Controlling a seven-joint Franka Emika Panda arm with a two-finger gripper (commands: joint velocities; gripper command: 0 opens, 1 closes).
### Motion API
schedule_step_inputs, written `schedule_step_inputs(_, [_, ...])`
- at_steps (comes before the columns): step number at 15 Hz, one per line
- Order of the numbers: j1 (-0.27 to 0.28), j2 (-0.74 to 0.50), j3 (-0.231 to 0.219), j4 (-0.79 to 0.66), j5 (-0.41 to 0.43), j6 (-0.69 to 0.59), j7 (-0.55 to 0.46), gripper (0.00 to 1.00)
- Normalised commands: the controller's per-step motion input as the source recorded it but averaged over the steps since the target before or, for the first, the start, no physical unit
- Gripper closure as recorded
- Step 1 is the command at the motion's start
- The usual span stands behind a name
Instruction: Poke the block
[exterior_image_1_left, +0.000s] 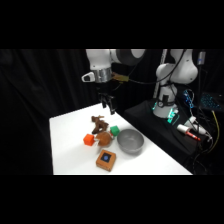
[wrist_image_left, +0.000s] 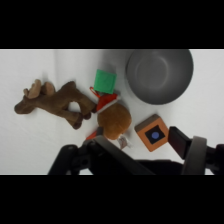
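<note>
Up above the table (exterior_image_1_left: 65, 145), your gripper (exterior_image_1_left: 107, 106) hangs over the brown moose toy (exterior_image_1_left: 98, 122), touching nothing; its jaws are parted, as you can tell from the wrist view. Your block (exterior_image_1_left: 106, 159), brown with a dark blue square on top, lies near the table's front edge, beside the grey bowl (exterior_image_1_left: 130, 141). Only the wrist view shows the moose's full shape, with the green cube (wrist_image_left: 105, 81) next to it. No writing is readable.

Arm bent overhead — pincer (exterior_image_1_left: 108, 106) downward, aloft
</note>
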Motion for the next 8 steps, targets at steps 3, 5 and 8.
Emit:
schedule_step_inputs(3, [-0.013,0.03,0.029,0.03,0.014,0.06,0.02,0.0])
schedule_step_inputs(5, [0.004,0.12,0.041,0.08,-0.017,0.15,0.05,0.0])
schedule_step_inputs(8, [0.024,0.16,0.056,0.14,0.003,0.18,0.04,0.0])
